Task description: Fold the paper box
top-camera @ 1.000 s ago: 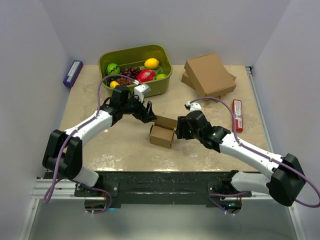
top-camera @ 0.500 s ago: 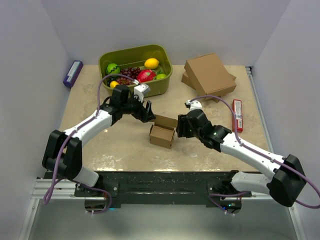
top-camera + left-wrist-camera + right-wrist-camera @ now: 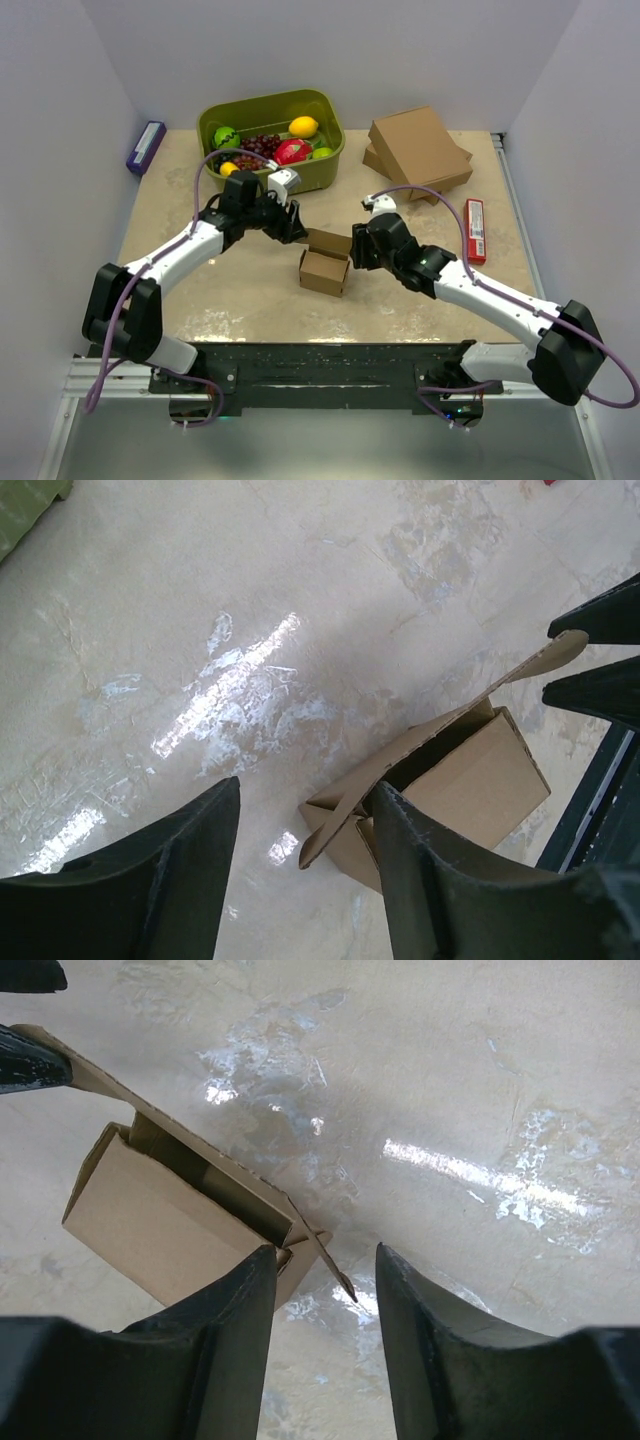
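Item: one box point(image 3: 323, 272), its flap point(image 3: 330, 241) raised, at mid-surface point(image 3: 250, 295) between the arms. We log the left pincer point(image 3: 300, 880) spread, a flap corner in its gap. The right pincer point(image 3: 325, 1360) is spread likewise at the opposite corner. Whether either touches the flap, we cannot tell.

Green bin point(image 3: 25, 505): one corner only in left wrist view, cut by frame edge.
Lower flat carton point(image 3: 371, 160): largely covered by upper carton point(image 3: 420, 148).
Red pack point(image 3: 475, 230): print too small to read.
Purple box point(image 3: 146, 146): label illegible.
Paper box point(image 3: 325, 265) interior: shadowed, partly discernible.
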### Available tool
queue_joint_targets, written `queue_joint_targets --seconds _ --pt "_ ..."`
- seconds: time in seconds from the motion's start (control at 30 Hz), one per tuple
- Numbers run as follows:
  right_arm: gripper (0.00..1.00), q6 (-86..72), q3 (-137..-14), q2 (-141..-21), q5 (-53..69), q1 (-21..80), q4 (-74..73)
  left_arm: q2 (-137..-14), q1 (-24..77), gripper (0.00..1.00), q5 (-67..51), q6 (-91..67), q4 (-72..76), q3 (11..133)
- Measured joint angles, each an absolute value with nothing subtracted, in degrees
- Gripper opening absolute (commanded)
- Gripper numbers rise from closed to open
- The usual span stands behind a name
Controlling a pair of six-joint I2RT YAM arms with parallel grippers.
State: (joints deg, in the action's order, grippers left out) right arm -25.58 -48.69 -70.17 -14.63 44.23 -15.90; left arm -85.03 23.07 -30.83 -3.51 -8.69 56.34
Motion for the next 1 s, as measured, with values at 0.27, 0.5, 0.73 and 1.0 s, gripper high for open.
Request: queue_joint_targets --seconds 0.27,0.5,0.73,1.0 --pt "0.15 -25.2 -48.9 -70.2 -14.0 44.2 -15.8 -83.9 23.8 0.23 -30.8 -5.2 -8.8 55.4" --pt "0.05 -25.5 -48.9 -70.2 -13.8 44.4 -15.4 -83.7 26.7 0.10 -29.6 -8.3 -8.1 54.9" --pt "0.00 -27.9 -48.9 -70.2 -18.1 47.1 -15.8 -83.1 30.5 0.00 -21.8 -11.2 -7.7 54.3" --pt "0.00 -31.1 -48.5 -70.2 -24.1 50.9 -14.9 -81.9 33.0 0.00 -14.5 -16.0 -3.7 50.8"
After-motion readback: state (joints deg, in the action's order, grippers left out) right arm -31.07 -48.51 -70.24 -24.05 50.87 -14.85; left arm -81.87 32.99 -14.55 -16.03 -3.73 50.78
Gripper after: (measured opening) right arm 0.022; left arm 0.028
